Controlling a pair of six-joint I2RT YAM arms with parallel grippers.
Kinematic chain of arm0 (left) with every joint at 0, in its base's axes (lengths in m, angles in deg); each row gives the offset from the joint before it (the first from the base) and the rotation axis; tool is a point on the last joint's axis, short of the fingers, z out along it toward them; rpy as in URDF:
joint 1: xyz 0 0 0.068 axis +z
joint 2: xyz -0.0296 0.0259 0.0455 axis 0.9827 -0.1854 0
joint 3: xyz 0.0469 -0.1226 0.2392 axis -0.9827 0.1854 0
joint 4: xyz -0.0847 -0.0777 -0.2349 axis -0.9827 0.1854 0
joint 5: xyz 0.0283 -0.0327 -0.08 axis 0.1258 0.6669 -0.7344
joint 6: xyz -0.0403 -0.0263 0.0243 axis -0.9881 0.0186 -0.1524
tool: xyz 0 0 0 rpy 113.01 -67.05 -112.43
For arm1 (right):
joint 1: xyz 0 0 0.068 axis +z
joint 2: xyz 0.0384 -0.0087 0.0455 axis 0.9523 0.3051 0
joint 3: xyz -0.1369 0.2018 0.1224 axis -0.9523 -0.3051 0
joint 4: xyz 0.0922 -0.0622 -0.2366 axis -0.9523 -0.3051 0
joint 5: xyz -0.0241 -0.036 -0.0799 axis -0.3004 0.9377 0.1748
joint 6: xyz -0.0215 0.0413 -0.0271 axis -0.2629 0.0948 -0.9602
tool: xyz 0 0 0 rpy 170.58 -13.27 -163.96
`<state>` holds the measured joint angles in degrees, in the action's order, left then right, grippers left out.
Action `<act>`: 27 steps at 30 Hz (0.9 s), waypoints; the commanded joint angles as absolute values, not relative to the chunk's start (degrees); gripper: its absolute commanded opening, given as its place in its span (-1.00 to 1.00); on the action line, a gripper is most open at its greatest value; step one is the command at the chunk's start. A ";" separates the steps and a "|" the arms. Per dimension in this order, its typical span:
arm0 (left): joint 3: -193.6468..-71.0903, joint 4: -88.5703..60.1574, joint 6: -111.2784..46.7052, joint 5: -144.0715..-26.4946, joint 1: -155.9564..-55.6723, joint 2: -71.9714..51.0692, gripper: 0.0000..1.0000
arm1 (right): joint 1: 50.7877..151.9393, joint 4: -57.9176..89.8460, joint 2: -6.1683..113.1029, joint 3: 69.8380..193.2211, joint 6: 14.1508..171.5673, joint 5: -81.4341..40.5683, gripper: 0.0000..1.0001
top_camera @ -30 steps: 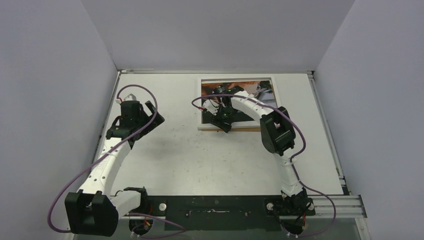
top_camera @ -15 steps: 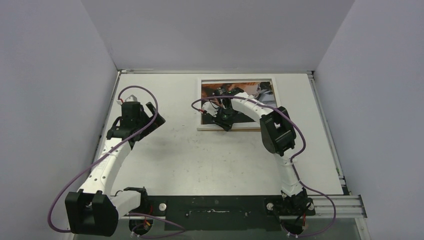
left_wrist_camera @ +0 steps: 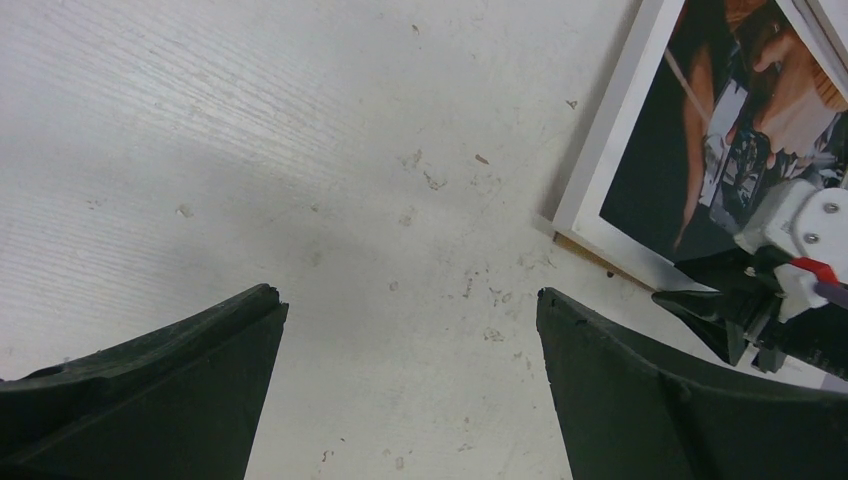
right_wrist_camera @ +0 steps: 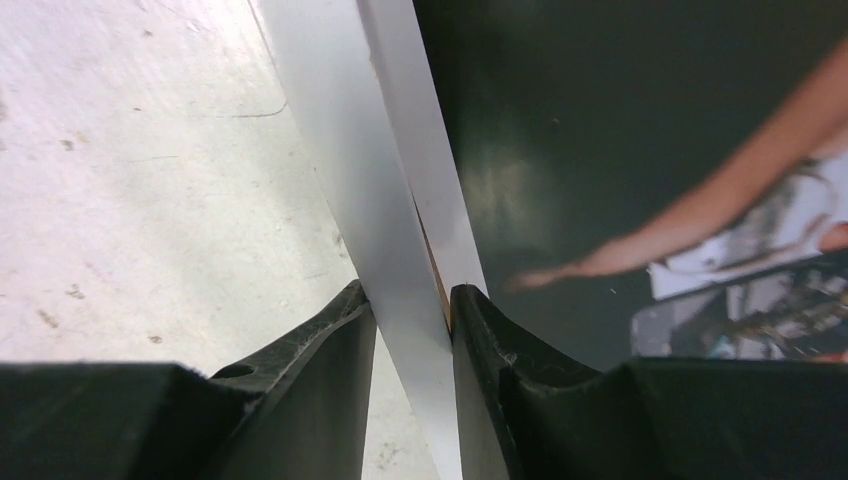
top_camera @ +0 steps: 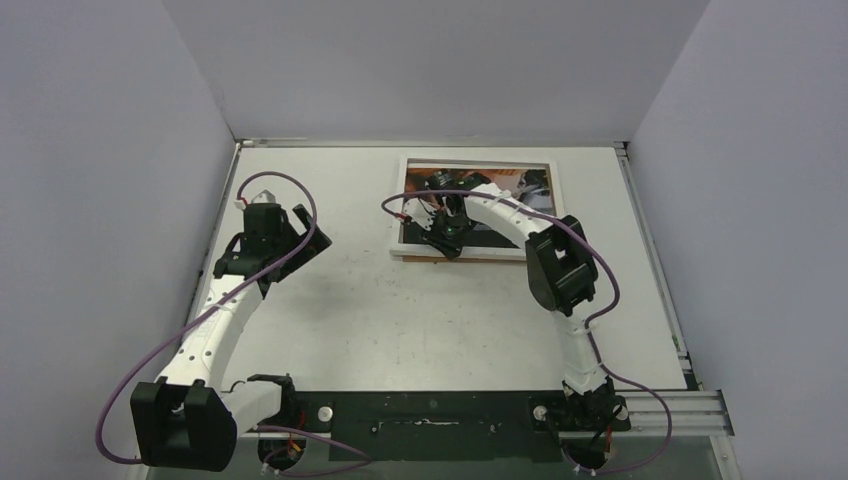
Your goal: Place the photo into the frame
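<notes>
Counter (top_camera: 400, 320): broad, flat, white-painted board with a faint grain, scuffed and speckled with dark marks; all items are carried on it. Frame (left_wrist_camera: 614, 125): rectangular, with thin rails and a smooth white face, set at the far middle of the counter and apparently tilted off it along its near rail. It is judged light and stiff, though liable to twist if lifted by one corner. The painted face is likely slick between hard fingers, so a pinch across the near rail, close to its middle, is advised. Photo (right_wrist_camera: 620, 130): large rectangular print with a glossy sheen, dark ground and tan-orange and blue tones, shown within the frame's white border. Whether it is seated in the frame or merely lying under it cannot be told. It is judged very light, limp and easily creased or smudged, and best taken by an edge or slid flat. Right hand (right_wrist_camera: 410, 305): black and wedge-fingered, clamped across the frame's white near rail with one finger on each side. Left hand (left_wrist_camera: 405, 300): of the same make, with its fingers spread wide and nothing between them, held over bare counter well left of the frame. Brown sliver (left_wrist_camera: 590, 262): a thin strip showing beneath the near rail; what it is cannot be told.
</notes>
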<state>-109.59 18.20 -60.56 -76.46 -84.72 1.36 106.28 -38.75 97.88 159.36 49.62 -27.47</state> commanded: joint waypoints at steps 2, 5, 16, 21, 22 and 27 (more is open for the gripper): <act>-109.94 17.87 -60.35 -78.35 -84.23 3.16 0.94 | 106.43 -35.93 86.43 158.48 54.08 -27.95 -0.88; -108.71 17.27 -60.70 -79.86 -84.28 4.11 0.94 | 106.43 -33.75 84.06 157.15 54.85 -25.99 -0.94; -106.39 11.48 -63.23 -87.08 -84.39 5.13 0.94 | 106.64 -19.69 75.24 153.94 59.37 -16.61 -1.00; -106.45 10.60 -63.59 -88.93 -84.59 4.83 0.94 | 106.74 -16.61 74.44 157.19 56.24 -6.21 -1.00; -106.55 10.51 -63.67 -89.18 -84.67 4.76 0.94 | 106.77 -16.58 74.38 158.16 55.63 -4.56 -1.00; -107.70 10.69 -63.29 -89.88 -84.68 4.54 0.94 | 106.99 -17.60 72.58 163.37 56.20 -0.93 -1.00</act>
<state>-106.09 13.92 -63.27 -88.18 -84.72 3.90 106.45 -23.58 78.88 156.75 58.25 -9.61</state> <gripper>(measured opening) 0.971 0.303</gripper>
